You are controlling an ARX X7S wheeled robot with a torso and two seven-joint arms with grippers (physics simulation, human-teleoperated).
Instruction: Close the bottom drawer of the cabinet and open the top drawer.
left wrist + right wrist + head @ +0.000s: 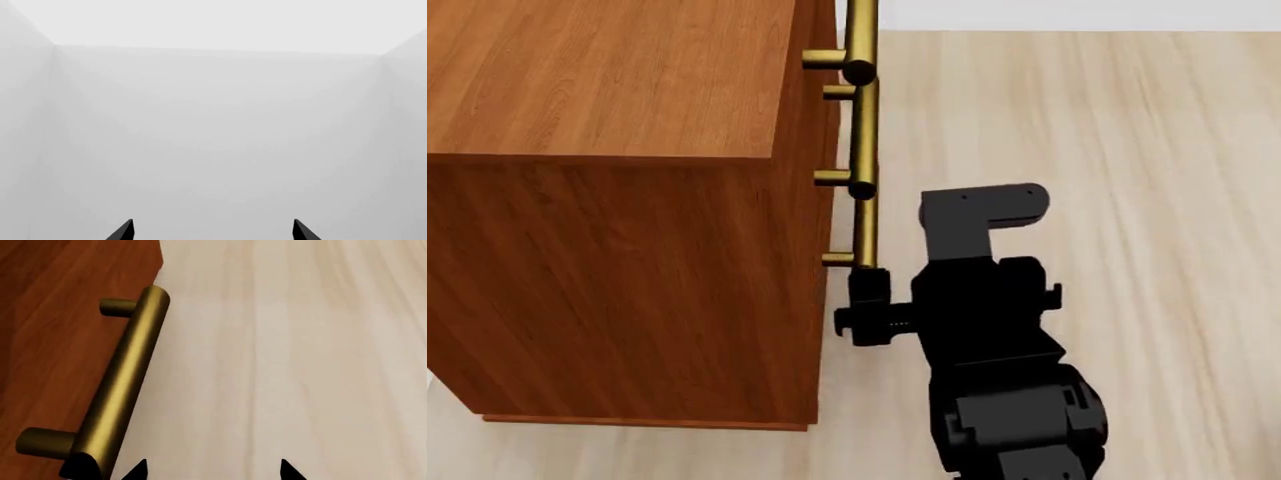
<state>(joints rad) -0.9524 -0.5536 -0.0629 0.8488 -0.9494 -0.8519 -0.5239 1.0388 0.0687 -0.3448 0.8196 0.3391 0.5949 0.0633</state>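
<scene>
We take the cabinet (614, 200) as landmark: reddish-brown wood grain, seen from above in the head view, standing on the pale plank floor (1148, 130). Its front face runs along its right edge in that view, and three brass bar handles stack down that edge.

The top drawer (818, 30) carries the uppermost handle (861, 35); the middle handle (864, 135) sits below it. The bottom drawer (827, 300) shows only as a thin strip of front face, and its handle (864, 235) is the lowest of the three. All three fronts look level with one another from here; we see no drawer box standing out from the cabinet, though the steep angle limits what we can tell.

The right gripper (868, 305) sits directly at the lower end of the bottom handle, on the floor side of the cabinet front. In the right wrist view the brass bar (123, 385) lies just beside the cabinet face (60, 315), and the two dark jaw tips stand apart with the bar outside the gap rather than between them; jaws parted, holding nothing.

The left gripper (212, 231) appears only in the left wrist view: two dark tips spread wide against blank white walls (213, 140), gripping nothing. We cannot place it relative to the cabinet.
</scene>
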